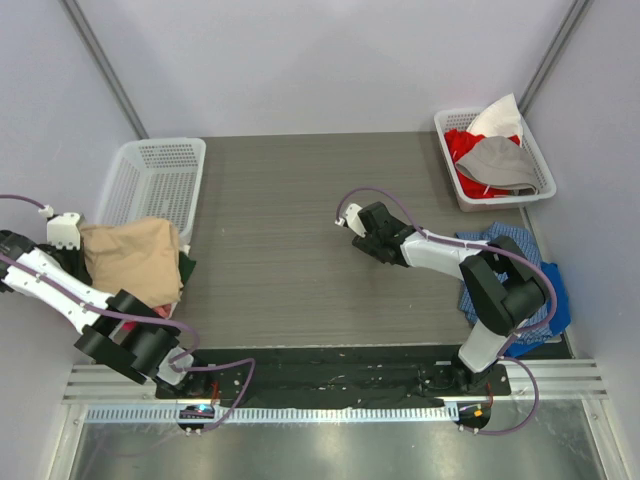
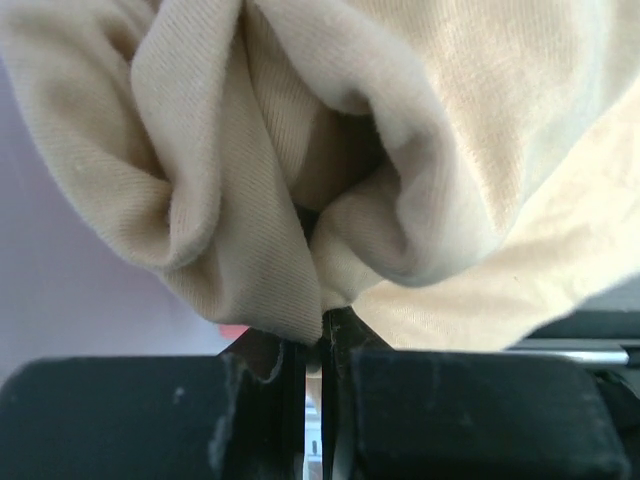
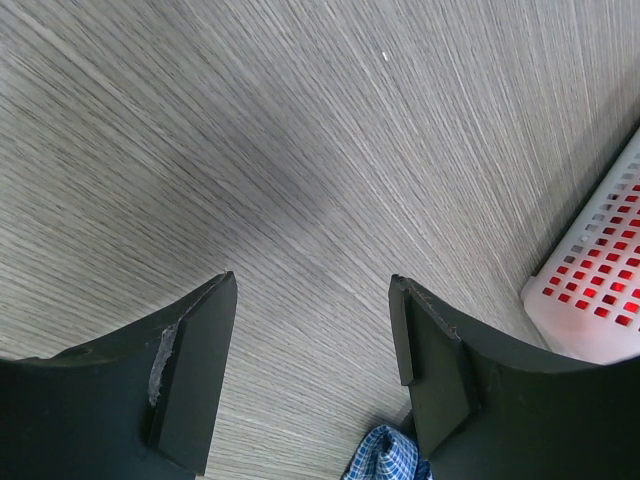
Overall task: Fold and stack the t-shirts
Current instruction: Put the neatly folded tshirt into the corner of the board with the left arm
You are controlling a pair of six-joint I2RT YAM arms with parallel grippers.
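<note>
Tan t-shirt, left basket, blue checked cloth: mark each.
tan t-shirt [image 1: 130,262], top external view, middle of the bunched cloth.
left basket [image 1: 150,190], top external view, bare mesh floor.
blue checked cloth [image 1: 495,238], top external view, its far edge.

A laundry basket [image 1: 135,190] is set at the far left corner of the counter [image 1: 300,240]. Just in front of it, at the counter's left edge, a bunched t-shirt [image 1: 132,262] is gripped by the left hand [image 2: 322,345], whose jaws are closed on a fold of it; the basket's near rim is overlapped by the cloth. A second basket [image 1: 541,170] is placed at the counter's far right corner, with a pile of garments [image 1: 495,150] heaped in it. In front of that basket, at the counter's right edge, a crumpled cloth [image 1: 500,242] is laid. The right hand [image 3: 312,290] is held over the counter's middle, jaws apart.
</note>
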